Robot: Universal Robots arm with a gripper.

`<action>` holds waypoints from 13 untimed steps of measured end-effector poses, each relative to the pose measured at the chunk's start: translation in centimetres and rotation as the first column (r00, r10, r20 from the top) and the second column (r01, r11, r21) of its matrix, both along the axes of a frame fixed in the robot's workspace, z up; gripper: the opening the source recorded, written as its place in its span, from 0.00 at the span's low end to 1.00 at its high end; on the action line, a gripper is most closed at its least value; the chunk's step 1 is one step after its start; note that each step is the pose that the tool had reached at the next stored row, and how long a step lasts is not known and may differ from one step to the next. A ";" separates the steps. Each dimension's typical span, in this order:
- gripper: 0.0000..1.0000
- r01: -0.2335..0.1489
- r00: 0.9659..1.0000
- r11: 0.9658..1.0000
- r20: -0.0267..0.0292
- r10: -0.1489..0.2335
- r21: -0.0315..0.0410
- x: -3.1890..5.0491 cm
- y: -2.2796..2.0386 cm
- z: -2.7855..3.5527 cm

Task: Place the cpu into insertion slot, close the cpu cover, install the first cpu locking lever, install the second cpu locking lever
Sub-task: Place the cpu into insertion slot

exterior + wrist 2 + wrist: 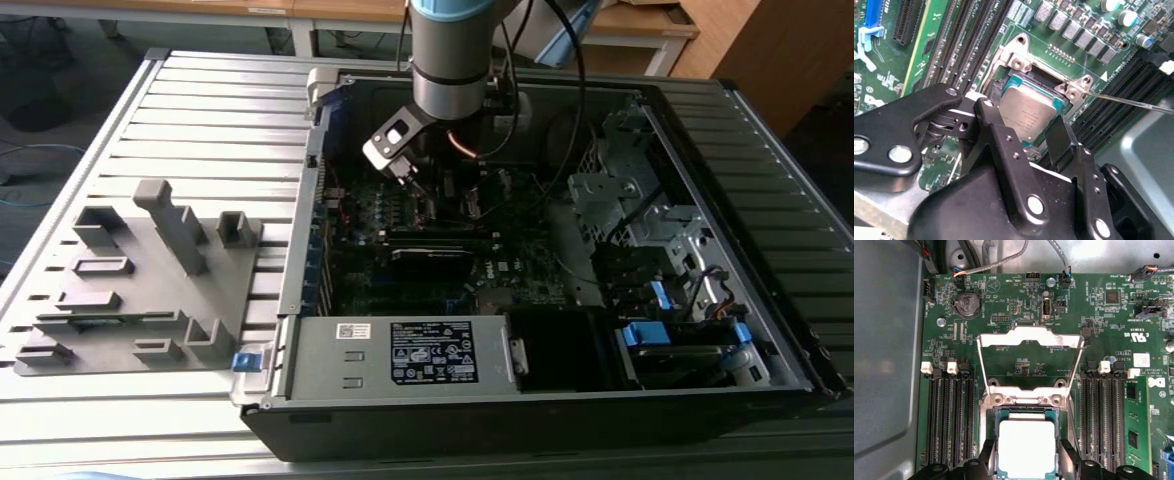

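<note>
The cpu, a flat silver-grey square on a teal-edged base, lies level in or just above the insertion slot; I cannot tell whether it is seated. My gripper straddles it, one black finger beside each of two opposite edges. The cpu cover, a thin silver frame, stands raised on its hinge at the slot's edge. A thin metal lever rod juts out beside the slot. In the exterior view the gripper reaches down into the open computer case.
Long black memory slots flank the socket on both sides. A coin battery and cable plugs sit beyond the raised cover. Grey case wall borders the board. Power supply, drive cage and a grey fixture surround the work area.
</note>
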State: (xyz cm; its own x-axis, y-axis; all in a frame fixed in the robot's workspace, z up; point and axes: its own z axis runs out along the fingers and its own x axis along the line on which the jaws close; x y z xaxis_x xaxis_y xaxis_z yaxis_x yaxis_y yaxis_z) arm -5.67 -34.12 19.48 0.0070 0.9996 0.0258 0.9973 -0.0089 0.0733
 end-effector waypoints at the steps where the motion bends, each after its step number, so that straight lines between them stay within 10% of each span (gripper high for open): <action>1: 0.62 0.000 1.000 1.000 0.000 0.000 0.000 0.00 0.00 0.10; 13: 0.60 0.000 1.000 1.000 0.000 0.000 0.000 0.00 0.00 0.80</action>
State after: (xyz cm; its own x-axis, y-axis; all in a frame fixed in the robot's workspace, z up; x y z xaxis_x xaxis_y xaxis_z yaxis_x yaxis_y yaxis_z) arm -5.66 -34.12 20.28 0.0070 0.9996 0.0259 0.9973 -0.0089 0.0734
